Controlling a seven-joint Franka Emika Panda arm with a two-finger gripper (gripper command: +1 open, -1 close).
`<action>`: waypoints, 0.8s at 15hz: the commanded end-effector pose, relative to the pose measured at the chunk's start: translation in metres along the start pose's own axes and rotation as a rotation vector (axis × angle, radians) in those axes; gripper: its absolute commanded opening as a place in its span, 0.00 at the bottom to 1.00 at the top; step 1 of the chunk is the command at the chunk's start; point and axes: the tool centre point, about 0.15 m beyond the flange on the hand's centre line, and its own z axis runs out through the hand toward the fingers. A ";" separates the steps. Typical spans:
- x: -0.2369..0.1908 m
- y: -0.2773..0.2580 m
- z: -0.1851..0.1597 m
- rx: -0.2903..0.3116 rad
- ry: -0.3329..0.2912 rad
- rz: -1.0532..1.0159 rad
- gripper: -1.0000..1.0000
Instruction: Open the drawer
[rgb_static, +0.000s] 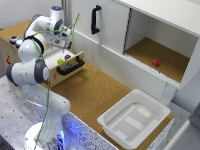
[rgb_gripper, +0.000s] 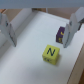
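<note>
The drawer (rgb_static: 66, 64) is a light-wood one with a black bar handle (rgb_static: 70, 67) on its front, and it stands pulled out from the cork-topped wooden box (rgb_static: 10, 35). Inside lie a yellow cube (rgb_static: 60, 60) (rgb_gripper: 49, 52) marked N and a purple cube (rgb_static: 67, 57) (rgb_gripper: 60, 34). My gripper (rgb_static: 64, 46) (rgb_gripper: 40, 27) hovers above the drawer's inside, open, with nothing between its fingers (rgb_gripper: 75, 24). In the wrist view the pale drawer floor (rgb_gripper: 25, 60) fills the picture, and both cubes sit apart from the fingers.
A white cabinet door with a vertical black handle (rgb_static: 96, 19) stands behind the drawer. To the exterior view's right an open cabinet bay holds a small red object (rgb_static: 155, 62). A white plastic bin (rgb_static: 134, 117) sits on the cork tabletop (rgb_static: 90, 90) at the front.
</note>
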 end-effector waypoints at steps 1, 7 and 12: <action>0.013 -0.010 0.050 0.042 -0.038 0.121 1.00; 0.009 -0.001 0.098 0.026 0.025 0.187 1.00; 0.009 0.016 0.107 0.066 0.049 0.211 1.00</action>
